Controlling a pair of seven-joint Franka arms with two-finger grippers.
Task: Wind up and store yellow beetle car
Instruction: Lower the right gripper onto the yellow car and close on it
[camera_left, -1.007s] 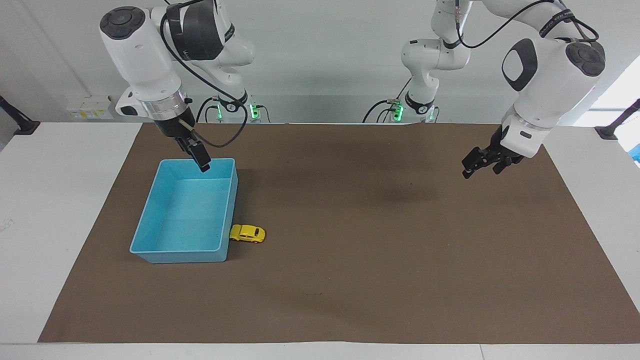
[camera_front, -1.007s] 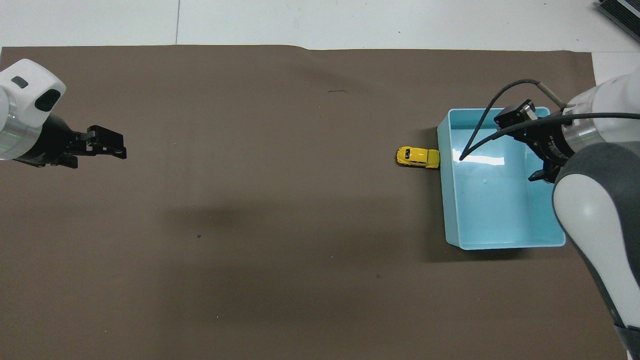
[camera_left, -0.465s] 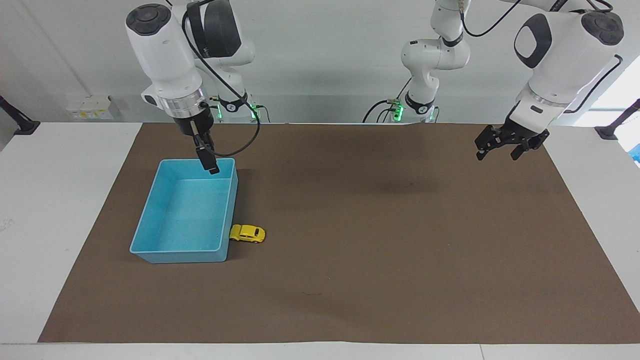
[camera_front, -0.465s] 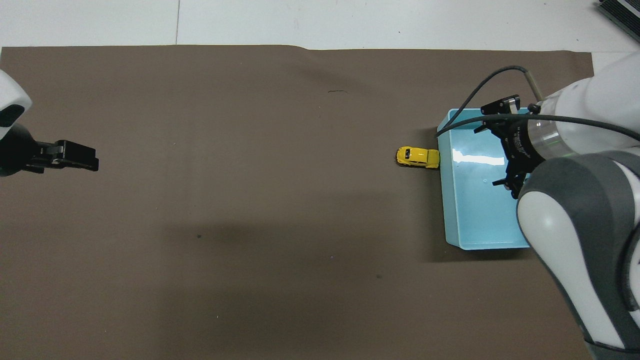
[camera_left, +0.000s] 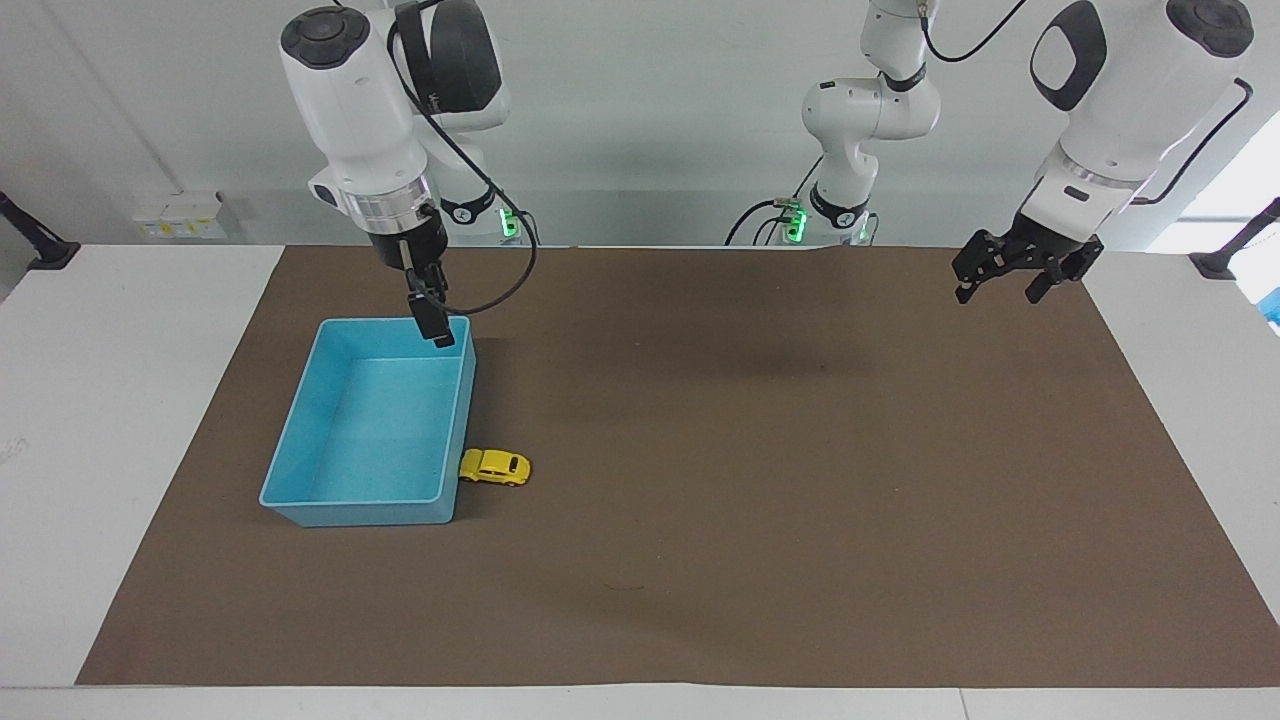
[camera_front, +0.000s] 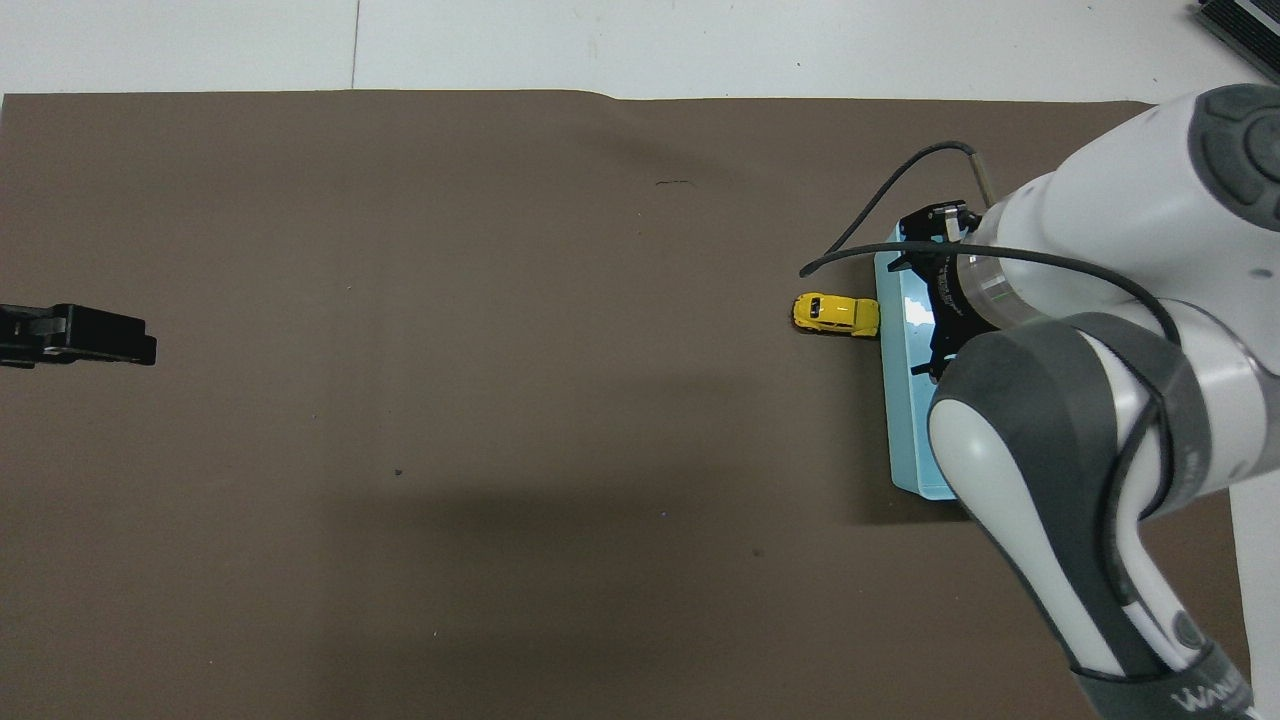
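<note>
The yellow beetle car (camera_left: 495, 467) touches the blue bin (camera_left: 300, 440); right pincer (camera_left: 433, 322) hangs over it, left pincer (camera_left: 1018, 272) spread wide, right's spread wide too

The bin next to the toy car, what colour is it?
Light blue bin, clearest in the facing view.

Count on my table: 1 car, 1 bin, 1 mat, 2 grippers.
1x yellow beetle car (camera_left: 495, 467) (camera_front: 836, 315), 1x blue bin (camera_left: 330, 420) (camera_front: 897, 400), 1x brown mat (camera_left: 760, 480) (camera_front: 500, 350). My 2 grippers: left gripper (camera_left: 1015, 268) (camera_front: 80, 335), right gripper (camera_left: 433, 320). Nothing else loose, no 2nd toy.
</note>
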